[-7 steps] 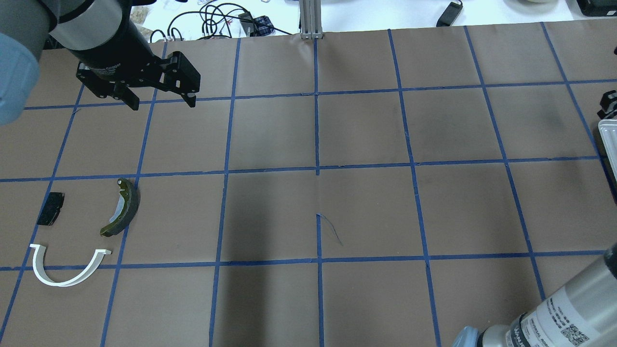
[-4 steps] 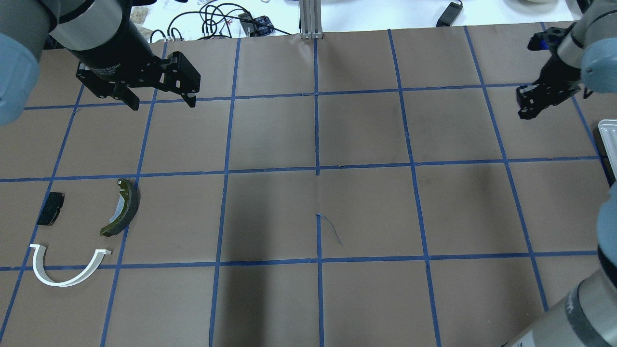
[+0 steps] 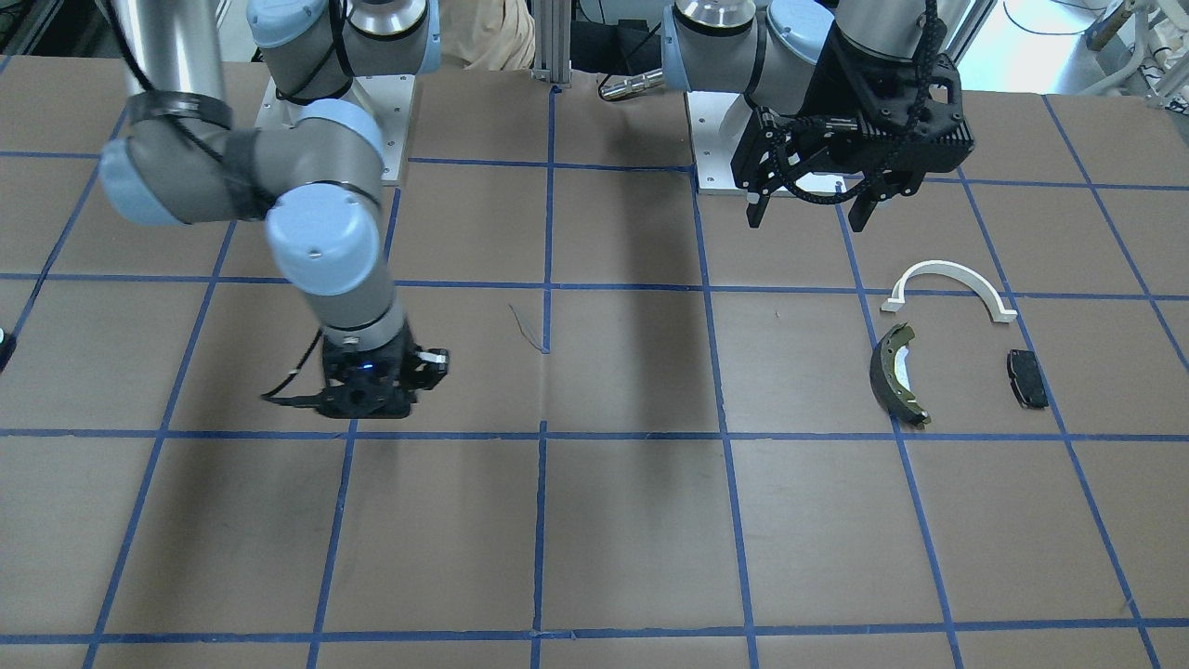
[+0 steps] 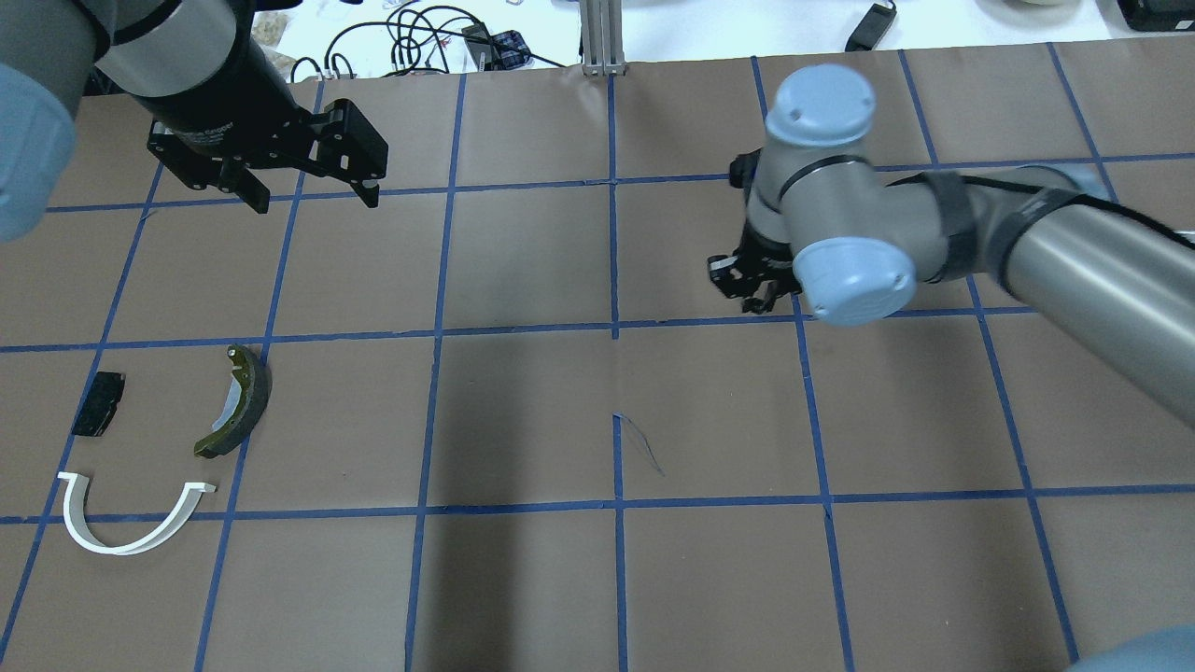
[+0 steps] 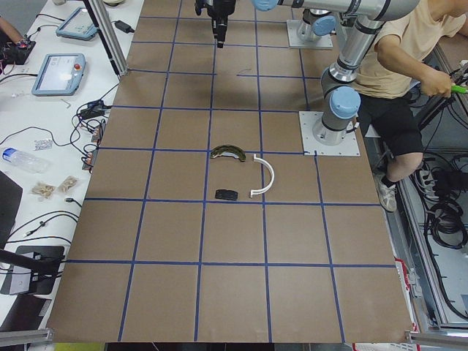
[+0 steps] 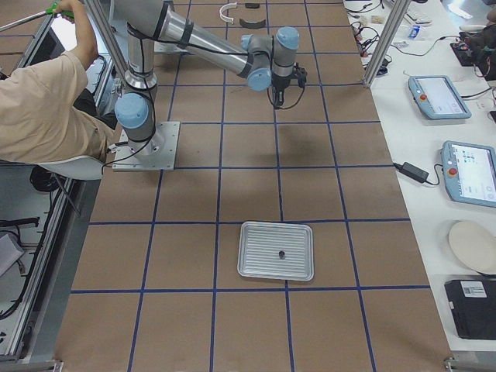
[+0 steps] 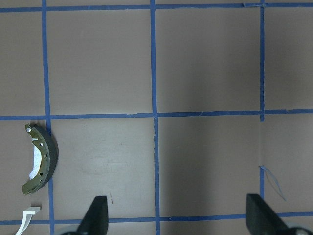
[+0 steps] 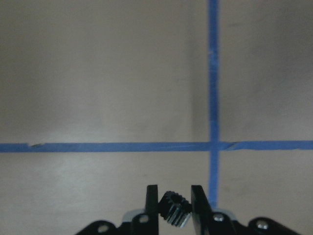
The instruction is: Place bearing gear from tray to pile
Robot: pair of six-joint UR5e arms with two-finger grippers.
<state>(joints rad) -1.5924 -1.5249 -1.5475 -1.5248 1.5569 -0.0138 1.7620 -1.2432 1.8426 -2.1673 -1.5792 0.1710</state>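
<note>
My right gripper (image 8: pixel 173 196) is shut on a small dark toothed bearing gear (image 8: pixel 175 209) and holds it above the brown table near a blue tape crossing. In the overhead view the right gripper (image 4: pixel 747 280) is right of the table's centre. The pile lies at the near left: a white plastic arch (image 4: pixel 121 550), a dark brake shoe with an olive rim (image 4: pixel 245 397) and a small black pad (image 4: pixel 98 403). My left gripper (image 4: pixel 315 199) is open and empty, hanging beyond the pile. The left wrist view shows the brake shoe (image 7: pixel 41 159).
A ribbed metal tray (image 6: pixel 252 263) lies at the table's right end with one small dark part (image 6: pixel 281 253) in it. A seated person (image 6: pixel 46 101) is behind the robot bases. Cables and tablets lie past the far edge.
My right arm has swept from the table's right edge leftward to near the centre. The left arm and the pile have not moved.
</note>
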